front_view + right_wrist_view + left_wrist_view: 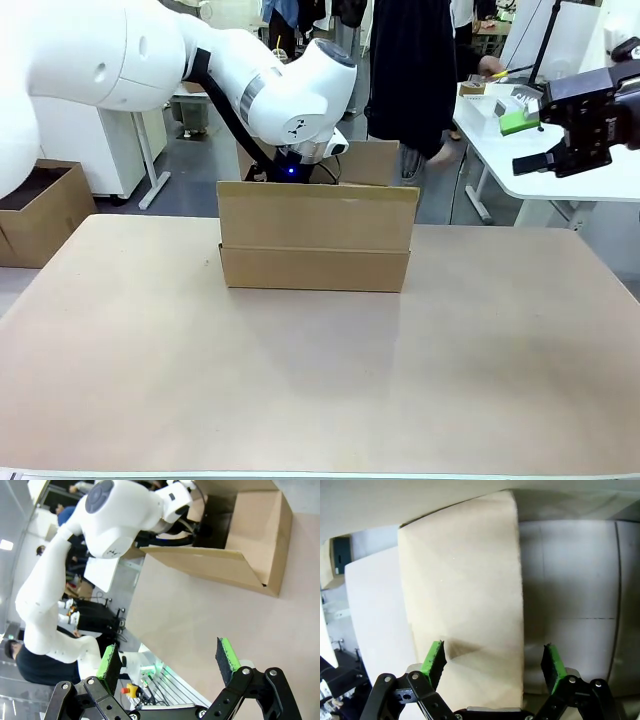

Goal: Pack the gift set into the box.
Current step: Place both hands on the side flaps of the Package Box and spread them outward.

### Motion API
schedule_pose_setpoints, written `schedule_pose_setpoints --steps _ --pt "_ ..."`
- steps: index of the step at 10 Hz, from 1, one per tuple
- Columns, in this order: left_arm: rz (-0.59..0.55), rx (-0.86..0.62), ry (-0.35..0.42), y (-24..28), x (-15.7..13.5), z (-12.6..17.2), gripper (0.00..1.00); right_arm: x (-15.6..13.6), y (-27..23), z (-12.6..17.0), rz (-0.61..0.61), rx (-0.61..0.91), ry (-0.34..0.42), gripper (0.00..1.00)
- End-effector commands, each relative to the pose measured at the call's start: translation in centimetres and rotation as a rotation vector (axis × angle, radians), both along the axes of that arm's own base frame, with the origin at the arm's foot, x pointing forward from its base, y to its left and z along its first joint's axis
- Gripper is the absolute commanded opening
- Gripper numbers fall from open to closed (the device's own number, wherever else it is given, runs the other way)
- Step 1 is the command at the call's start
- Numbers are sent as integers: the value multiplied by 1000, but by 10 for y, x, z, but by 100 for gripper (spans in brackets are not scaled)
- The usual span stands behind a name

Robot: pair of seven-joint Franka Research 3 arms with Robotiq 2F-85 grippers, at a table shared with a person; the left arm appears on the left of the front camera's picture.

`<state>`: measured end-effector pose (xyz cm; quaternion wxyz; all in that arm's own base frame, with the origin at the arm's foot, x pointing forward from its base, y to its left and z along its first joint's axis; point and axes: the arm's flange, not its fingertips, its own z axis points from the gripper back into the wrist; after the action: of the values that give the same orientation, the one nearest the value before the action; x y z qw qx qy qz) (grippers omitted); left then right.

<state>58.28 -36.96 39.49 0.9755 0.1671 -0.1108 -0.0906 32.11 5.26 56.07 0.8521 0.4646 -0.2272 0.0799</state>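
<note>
Brown corrugated cardboard, plain and shallow: the box (315, 262) sits mid-table, towards the far side of the table (300, 390). Its near flap (318, 215) stands upright, so the inside is hidden from the front. The gift set cannot be made out for certain. In the left wrist view a pale grey surface (570, 580) with faint seams lies past the edge of a cardboard panel (465, 580); it may be the case or only shaded board. Progress is therefore hard to judge: at best the set is already inside and the flaps are left to fold, since the box stands open. The left gripper (492, 655) is down behind the raised flap with its jaws spread wide; the panel's edge lies between its fingers, but nothing is pinched. The right gripper (527, 143) hangs well off to the right, up beyond the table's far corner, likewise wide and empty.
</note>
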Motion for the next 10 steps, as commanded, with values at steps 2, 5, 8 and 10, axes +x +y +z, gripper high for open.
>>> schedule_pose_setpoints --steps 2,5,8,10 --pt "112 139 -32 0 -1 5 100 3 2 -1 11 21 -29 100" --pt "166 239 -59 3 -12 9 100 3 2 -1 11 21 -29 100" --pt "163 282 -111 4 -27 22 100 3 2 -1 11 21 -29 100" --pt "147 274 -152 6 -33 36 100 3 2 -1 11 21 -29 100"
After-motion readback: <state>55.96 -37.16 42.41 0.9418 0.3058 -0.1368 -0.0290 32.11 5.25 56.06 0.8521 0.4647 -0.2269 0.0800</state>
